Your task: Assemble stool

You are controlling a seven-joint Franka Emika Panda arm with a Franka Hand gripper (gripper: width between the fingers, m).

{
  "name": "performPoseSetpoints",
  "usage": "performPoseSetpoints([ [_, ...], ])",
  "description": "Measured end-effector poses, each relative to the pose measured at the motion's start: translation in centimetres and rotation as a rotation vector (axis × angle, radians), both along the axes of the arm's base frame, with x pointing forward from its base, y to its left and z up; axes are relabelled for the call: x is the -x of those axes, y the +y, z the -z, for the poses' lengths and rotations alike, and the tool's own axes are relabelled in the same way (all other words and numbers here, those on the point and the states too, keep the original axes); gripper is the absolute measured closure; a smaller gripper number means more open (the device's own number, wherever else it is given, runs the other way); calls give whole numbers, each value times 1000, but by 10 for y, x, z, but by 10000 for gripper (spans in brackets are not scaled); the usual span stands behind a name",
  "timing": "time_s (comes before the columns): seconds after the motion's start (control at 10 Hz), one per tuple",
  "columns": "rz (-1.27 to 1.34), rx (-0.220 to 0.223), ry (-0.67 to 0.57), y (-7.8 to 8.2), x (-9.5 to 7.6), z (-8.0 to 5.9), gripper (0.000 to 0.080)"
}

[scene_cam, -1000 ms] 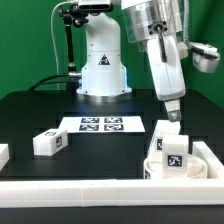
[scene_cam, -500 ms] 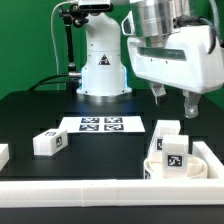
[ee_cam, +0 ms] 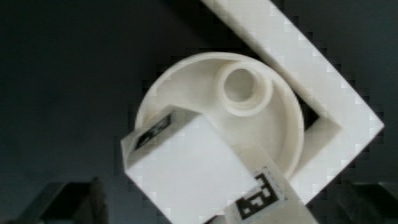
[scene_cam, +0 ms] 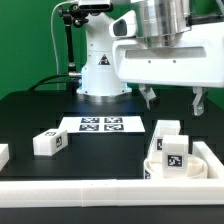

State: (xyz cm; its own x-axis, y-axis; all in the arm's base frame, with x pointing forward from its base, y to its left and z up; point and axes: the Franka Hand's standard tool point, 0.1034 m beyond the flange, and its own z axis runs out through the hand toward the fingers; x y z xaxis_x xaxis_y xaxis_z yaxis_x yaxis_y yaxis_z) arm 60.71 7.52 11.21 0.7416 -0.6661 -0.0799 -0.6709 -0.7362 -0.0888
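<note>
Wrist view shows the white round plastic disc seat (ee_cam: 178, 85) from above, a tagged white oblong block leg (ee_cam: 187, 165) standing on it. Exterior view shows the hand (scene_cam: 173, 100) hovering above them, pointing down, fingers spread wide, holding nothing.

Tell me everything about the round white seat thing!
The seat is a white, plastic-looking round disc with a raised rim and a round socket inside. It lies flat on the black table, tucked into the corner of the white rail. A tagged white leg stands on it. The gripper hangs open above, not touching.
</note>
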Motion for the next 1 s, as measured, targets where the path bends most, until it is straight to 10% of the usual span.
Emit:
performPoseSetpoints([
  [1.0, -833, 71, -100, 3, -3, 0, 151],
])
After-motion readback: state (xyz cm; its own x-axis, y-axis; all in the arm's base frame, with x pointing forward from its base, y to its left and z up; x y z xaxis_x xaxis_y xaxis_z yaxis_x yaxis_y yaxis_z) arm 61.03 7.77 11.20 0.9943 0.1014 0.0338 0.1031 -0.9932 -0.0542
